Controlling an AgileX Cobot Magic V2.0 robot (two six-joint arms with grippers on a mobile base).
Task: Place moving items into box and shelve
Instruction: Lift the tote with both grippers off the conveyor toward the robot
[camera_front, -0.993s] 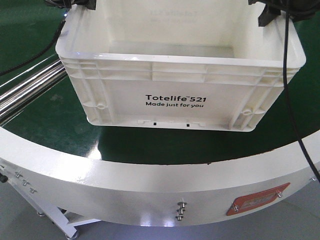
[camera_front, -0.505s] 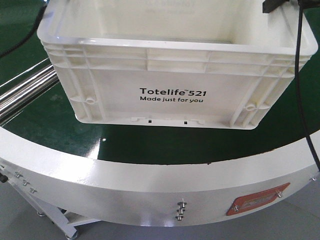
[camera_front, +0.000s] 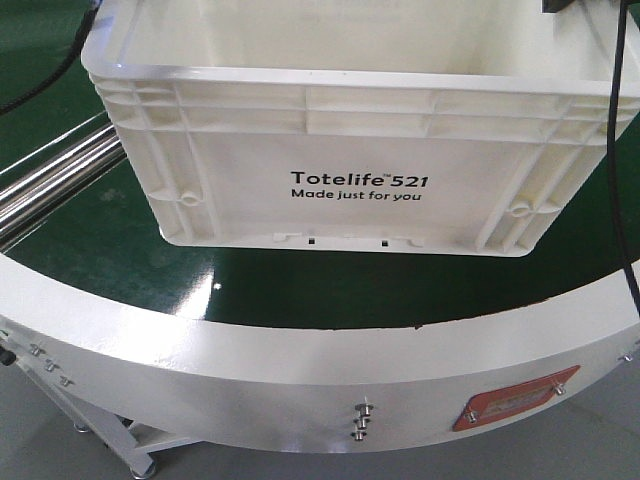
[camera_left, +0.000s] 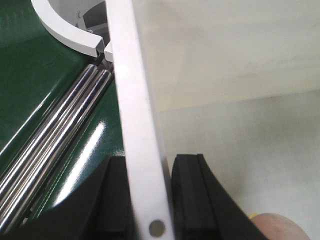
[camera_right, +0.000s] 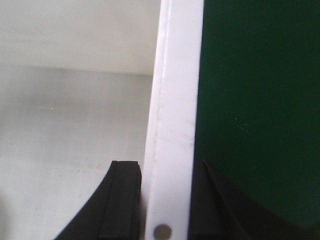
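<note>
Tightly between fingers (camera_left: 192, 195), box rim (camera_left: 141, 140).

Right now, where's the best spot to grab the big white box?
Take the box by its thin top rim at both ends, coming down from above. The walls stand upright and narrow, so jaws slip over them, as the left gripper and right gripper show.

Even overhead light washes the white box (camera_front: 350, 190) nearly featureless, drops a soft shadow under it on the green surface (camera_front: 300, 290), sparks a small glare at 8 o'clock and streaks the steel rollers (camera_left: 55, 130), while both wrist views blur softly close up.
</note>
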